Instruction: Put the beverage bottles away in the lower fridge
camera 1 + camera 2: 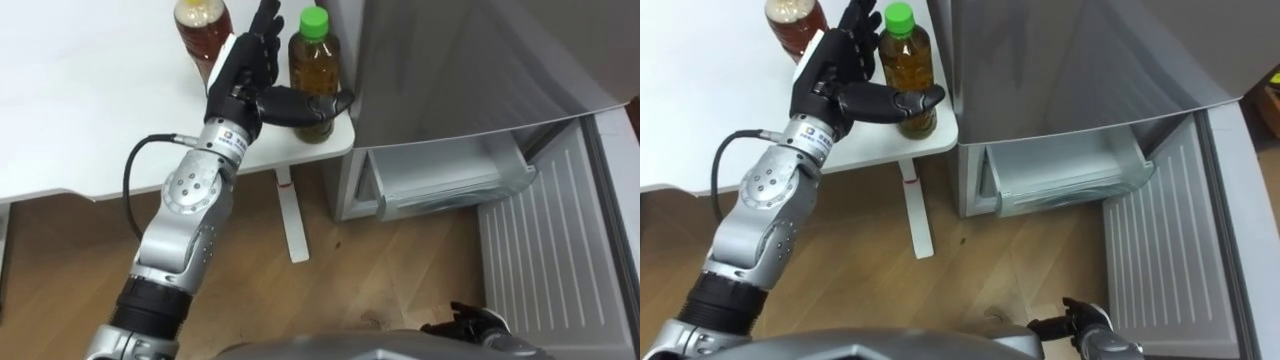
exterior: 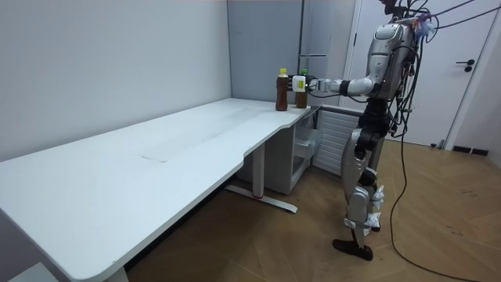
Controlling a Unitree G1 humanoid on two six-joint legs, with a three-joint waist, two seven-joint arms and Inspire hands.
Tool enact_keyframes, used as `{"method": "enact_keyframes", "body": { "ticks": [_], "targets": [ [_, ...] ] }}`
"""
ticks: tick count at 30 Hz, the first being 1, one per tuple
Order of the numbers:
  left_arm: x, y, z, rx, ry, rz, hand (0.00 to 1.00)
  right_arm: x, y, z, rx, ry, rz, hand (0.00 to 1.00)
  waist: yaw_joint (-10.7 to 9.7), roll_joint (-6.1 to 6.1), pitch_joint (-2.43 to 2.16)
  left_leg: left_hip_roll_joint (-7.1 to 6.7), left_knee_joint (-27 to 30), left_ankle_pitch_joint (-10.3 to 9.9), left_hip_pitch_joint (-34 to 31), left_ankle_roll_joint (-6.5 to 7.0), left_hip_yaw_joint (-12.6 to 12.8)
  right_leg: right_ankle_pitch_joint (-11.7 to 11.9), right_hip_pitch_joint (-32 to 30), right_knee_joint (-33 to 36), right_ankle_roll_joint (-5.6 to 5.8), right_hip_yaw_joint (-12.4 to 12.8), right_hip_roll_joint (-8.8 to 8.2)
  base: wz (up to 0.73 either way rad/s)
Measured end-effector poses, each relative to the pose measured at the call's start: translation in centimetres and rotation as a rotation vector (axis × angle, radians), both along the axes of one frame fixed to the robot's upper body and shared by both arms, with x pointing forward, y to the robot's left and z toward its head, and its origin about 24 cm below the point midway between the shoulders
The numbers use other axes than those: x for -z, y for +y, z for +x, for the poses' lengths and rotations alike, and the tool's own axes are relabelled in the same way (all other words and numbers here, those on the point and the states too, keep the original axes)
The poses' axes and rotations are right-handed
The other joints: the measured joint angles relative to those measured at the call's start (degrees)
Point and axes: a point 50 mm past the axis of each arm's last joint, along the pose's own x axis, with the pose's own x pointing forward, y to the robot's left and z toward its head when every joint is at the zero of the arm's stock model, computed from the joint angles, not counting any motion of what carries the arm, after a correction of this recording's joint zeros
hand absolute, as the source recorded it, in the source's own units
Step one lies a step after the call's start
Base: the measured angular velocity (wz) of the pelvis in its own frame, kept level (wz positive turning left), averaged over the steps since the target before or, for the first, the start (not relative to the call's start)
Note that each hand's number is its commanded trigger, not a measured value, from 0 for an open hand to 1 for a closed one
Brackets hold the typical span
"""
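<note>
While your left hand [image 1: 240, 75] is spread open, thumb across the front of the green-capped bottle [image 1: 315, 60] and fingers [image 1: 262, 32] straight between it and the brown bottle [image 1: 203, 28], it grips nothing yet. The lower fridge [image 1: 440, 185] stands open to its right, ready for them. Your right hand [image 1: 475, 322] hangs low; it is open and empty.

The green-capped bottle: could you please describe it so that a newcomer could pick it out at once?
Go to the corner of the white table beside the grey fridge, where two bottles stand. The green-capped bottle is the one nearer the fridge, with the thumb of the left hand across its front. Its green cap and golden-brown drink set it apart from the dark amber bottle.
</note>
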Motion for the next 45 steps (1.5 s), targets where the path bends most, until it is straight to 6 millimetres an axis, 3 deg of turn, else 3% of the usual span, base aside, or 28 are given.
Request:
{"method": "enact_keyframes", "body": {
  "ticks": [13,29,45],
  "targets": [
    [0.1,-0.4,0.1,-0.007,0.008,-0.020,1.00,0.0,0.0,0.2,-0.003,-0.007,-0.001,0.00,-1.0,0.24,0.18,0.06,-0.4,0.0,0.6,0.00,0.2,0.0,0.3,0.1,0.00,0.0,0.03,0.00],
    [0.5,-0.8,0.3,0.026,0.028,-0.025,1.00,0.0,0.1,0.3,-0.001,-0.008,0.001,0.00,-1.1,0.11,-0.09,0.36,-0.4,0.0,-0.4,0.00,0.5,0.1,-0.5,0.1,-0.16,0.1,0.29,-0.01],
    [1.6,-3.6,-0.7,0.215,0.097,-0.009,1.00,-0.1,0.2,1.1,-0.012,-0.026,0.004,0.00,-1.4,0.68,-0.44,0.36,-0.3,0.0,-1.3,0.00,0.4,0.1,-1.1,0.1,-0.16,-0.1,0.27,0.00]
  ]
}}
